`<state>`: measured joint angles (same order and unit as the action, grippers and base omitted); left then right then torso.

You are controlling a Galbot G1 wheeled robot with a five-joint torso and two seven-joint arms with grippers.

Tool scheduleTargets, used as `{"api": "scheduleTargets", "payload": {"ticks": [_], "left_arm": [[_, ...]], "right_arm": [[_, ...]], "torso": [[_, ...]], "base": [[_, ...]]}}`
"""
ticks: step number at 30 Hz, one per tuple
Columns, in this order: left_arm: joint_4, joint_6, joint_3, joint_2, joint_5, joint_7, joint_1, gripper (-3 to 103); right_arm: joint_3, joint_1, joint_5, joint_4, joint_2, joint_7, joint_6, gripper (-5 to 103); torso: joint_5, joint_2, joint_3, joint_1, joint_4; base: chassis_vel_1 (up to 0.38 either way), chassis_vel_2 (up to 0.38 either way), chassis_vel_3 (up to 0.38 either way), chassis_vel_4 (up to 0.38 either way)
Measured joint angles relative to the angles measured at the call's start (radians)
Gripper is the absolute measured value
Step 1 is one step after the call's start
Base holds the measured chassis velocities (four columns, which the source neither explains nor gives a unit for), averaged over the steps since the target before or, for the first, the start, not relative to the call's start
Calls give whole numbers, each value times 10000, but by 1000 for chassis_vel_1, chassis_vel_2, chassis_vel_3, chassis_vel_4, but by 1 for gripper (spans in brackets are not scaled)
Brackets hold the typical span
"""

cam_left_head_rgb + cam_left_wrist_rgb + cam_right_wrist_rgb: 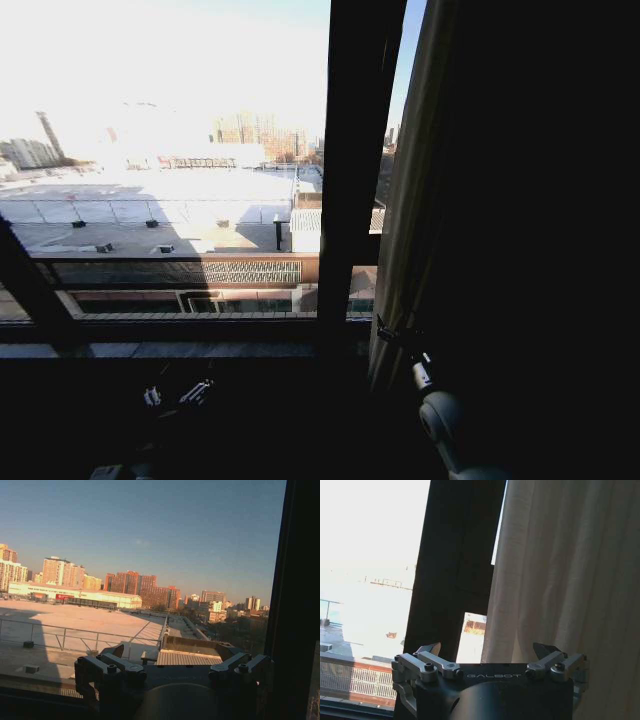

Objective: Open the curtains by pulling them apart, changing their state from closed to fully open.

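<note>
A: How is the right gripper (490,652) held?

B: It is seen in the right wrist view with its jaws spread wide and nothing between them, aimed at the inner edge of the right curtain (560,570). In the head view the right gripper (395,338) is raised at about five o'clock, right against the curtain's (410,200) hem edge; whether it touches the fabric cannot be told.

A: Why there?

B: That edge is judged the easiest place for the panel to be caught and drawn further aside.

A: And the left gripper (172,662)?

B: It is held low at about seven o'clock in the head view (180,395), jaws likewise open and empty, pointed out through the glass at the rooftops (90,622). No fabric is seen before it.

A: Where is the curtain now?

B: It is gathered at three o'clock, beyond the dark window frame bar (355,150). The left pane is uncovered, so that half is judged done.
</note>
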<state>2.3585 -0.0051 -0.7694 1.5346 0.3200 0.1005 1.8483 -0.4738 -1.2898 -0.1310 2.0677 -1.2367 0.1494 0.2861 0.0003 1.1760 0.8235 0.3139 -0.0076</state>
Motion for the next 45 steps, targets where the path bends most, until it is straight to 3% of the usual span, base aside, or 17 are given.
{"api": "scheduleTargets", "payload": {"ticks": [14,45], "left_arm": [[10,86,-150,-131,-5,-58,-93,100],[-40,201,-292,-319,-22,-99,-157,100]], "right_arm": [[68,-14,-288,164,47,95,160,100],[358,-150,-235,239,-16,50,213,100]], "torso": [[-4,1,1,0,-1],[2,0,0,-1,0]], "base": [[183,183,-188,-184],[339,344,-356,-341]]}}
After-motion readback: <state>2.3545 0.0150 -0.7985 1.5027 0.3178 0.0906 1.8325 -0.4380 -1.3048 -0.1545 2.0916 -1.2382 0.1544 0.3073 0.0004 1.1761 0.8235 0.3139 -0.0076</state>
